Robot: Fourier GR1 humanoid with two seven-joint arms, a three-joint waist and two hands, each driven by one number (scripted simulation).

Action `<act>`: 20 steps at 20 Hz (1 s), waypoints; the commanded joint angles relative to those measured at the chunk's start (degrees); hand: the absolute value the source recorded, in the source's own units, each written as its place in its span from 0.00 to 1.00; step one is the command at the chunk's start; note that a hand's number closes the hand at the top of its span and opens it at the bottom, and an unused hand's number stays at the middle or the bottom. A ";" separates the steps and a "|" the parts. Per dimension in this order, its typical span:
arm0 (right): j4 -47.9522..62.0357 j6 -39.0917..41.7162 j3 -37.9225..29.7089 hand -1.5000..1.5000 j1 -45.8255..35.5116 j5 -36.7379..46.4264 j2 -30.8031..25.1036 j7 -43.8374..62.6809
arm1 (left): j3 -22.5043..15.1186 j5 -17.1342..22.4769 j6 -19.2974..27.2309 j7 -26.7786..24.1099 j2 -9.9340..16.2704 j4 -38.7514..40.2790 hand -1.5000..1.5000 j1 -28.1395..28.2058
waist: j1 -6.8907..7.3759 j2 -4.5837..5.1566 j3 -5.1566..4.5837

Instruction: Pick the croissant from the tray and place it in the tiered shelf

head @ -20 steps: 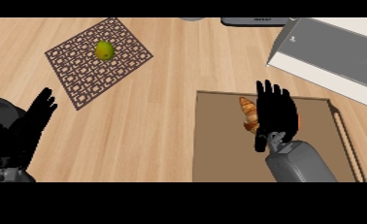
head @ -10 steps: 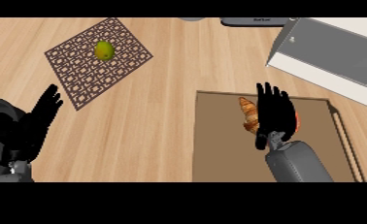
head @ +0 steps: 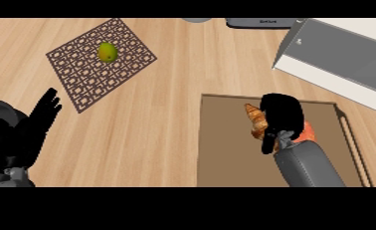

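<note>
**Closing over the croissant on the tray**

From the head view, my right hand [head: 281,115] sits low over the flat brown rectangular tray [head: 228,149], because that is where the golden-brown curved croissant [head: 256,120] lies. The pastry is just to the left of my palm, touching it or nearly so, its pointed end sticking out past my fingers toward the far side of the tray. My fingers are bent down and bunched, no longer spread; the thumb hangs toward me below the palm. I judge that I am closing round the croissant, but my own hand hides the contact, so I cannot tell whether the fingers have it pinched. It rests on the tray as far as I can see. A small orange-red rounded thing [head: 307,132] peeks out from under the right side of my wrist, also on the tray; what it is I cannot say.

The pale grey and white tiered shelf [head: 334,59] stands beyond my right hand and a little to its right, well apart, so the carry will go forward and rightward.

My left hand [head: 37,122] rests open, fingers straight, by the view's left edge. Ahead of it lies a dark brown latticed mat [head: 81,74] with a yellow-green fruit [head: 108,52] on it, which plays no part here.
</note>
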 commanded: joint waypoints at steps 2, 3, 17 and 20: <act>1.88 -1.38 1.26 1.00 -0.84 3.62 0.56 -0.71 | -0.13 -0.54 0.00 3.81 -1.16 -5.63 0.50 1.61 | 0.04 0.52 0.47; 3.00 -5.45 0.38 1.00 0.83 4.16 -0.89 -2.63 | -0.21 -2.67 0.97 -0.78 -2.06 -3.16 0.50 3.63 | 0.01 0.54 0.46; -18.72 -2.23 -11.79 1.00 1.82 -7.67 -5.80 -11.30 | 2.37 -1.04 -2.49 1.28 -0.88 -4.14 0.50 3.40 | -0.12 0.42 0.50; -25.11 3.02 -17.63 1.00 1.37 -12.81 -9.28 -12.40 | 3.42 -1.49 -1.22 2.64 -0.40 -2.77 0.50 -0.08 | -0.86 0.35 0.47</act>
